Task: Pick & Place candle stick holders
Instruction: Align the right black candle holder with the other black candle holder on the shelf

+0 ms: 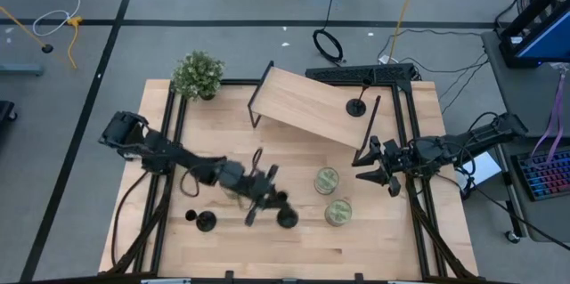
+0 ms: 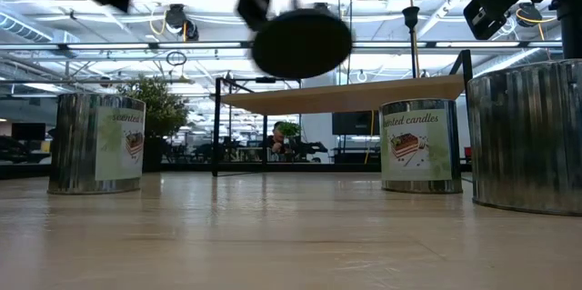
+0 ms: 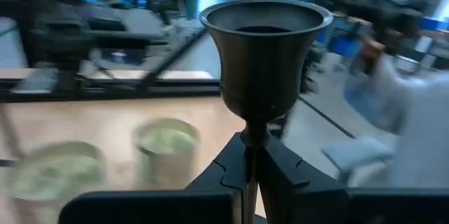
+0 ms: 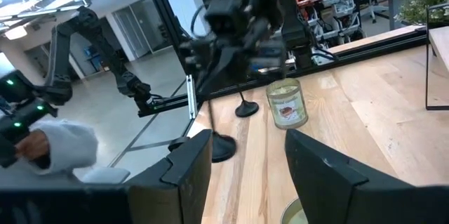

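My left gripper (image 1: 259, 197) is over the middle of the table, shut on a black candle stick holder (image 3: 265, 41). The holder's round base (image 2: 301, 43) shows lifted in the low view. A second holder (image 1: 206, 222) stands on its base on the table near the front left. A third holder (image 1: 357, 108) stands on the slanted wooden shelf (image 1: 303, 97). My right gripper (image 1: 383, 174) is open and empty at the table's right side, beside the shelf's right leg; its spread fingers show in the right wrist view (image 4: 245, 161). My left gripper pinches the holder's thin stem (image 3: 250, 145) just below the cup between its two fingers (image 3: 284, 171). The fingers lie across the stem. The cup stands above the fingers in the wrist view, and the base hangs clear of the table (image 2: 273, 235).
Two greenish candle jars (image 1: 327, 180) (image 1: 337, 212) stand right of centre, and a third jar (image 2: 95, 142) stands near my left arm. A potted plant (image 1: 198, 75) is at the far left corner. A person's white sleeve (image 4: 59, 147) shows beyond the table.
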You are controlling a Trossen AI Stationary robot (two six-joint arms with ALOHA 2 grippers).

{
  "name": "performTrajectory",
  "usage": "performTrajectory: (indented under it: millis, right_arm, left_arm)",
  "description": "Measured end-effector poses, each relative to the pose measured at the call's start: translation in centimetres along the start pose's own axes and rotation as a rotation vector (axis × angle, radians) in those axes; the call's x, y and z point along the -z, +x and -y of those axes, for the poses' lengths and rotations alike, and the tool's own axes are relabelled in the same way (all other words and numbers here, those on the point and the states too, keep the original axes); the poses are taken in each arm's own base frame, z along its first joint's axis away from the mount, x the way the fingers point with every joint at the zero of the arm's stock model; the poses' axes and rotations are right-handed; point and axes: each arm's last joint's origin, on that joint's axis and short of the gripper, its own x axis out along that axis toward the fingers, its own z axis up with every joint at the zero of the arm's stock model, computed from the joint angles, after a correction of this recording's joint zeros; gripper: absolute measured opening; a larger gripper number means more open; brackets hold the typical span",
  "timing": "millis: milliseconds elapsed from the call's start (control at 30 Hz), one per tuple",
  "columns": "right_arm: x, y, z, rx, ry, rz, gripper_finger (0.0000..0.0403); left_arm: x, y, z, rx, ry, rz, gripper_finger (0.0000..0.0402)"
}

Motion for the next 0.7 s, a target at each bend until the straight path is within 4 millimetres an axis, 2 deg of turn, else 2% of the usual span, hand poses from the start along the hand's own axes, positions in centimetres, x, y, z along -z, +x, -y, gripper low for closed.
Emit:
performTrajectory:
  millis: [100, 233, 400, 467, 567, 700]
  right_arm:
    - [0.0, 0.0, 0.0, 0.001, -0.002, -0.002, 0.0173]
    - [0.0, 0.0, 0.0, 0.004, -0.003, -0.001, 0.0173]
    - [0.1, 0.0, 0.1, 0.008, -0.012, -0.009, 0.0173]
    - [0.1, 0.0, 0.0, 0.008, -0.025, -0.009, 0.0173]
    - [0.1, 0.0, 0.1, 0.009, -0.035, -0.01, 0.0173]
    - [0.2, 0.1, 0.1, 0.014, -0.054, -0.012, 0.0173]
  left_arm:
    - [-2.7, 0.8, -2.7, -0.028, -0.006, -0.013, 0.0014]
    - [-7.3, 1.4, -6.2, -0.097, 0.101, -0.038, 0.0014]
    - [-12.9, 0.6, -9.8, -0.208, 0.231, -0.064, 0.0016]
    - [-14.6, 0.2, -11.3, -0.251, 0.241, -0.041, 0.0014]
    - [-15.2, -0.4, -14.0, -0.333, 0.204, -0.036, 0.0014]
    - [-14.7, -1.1, -18.0, -0.426, 0.155, -0.004, 0.0018]
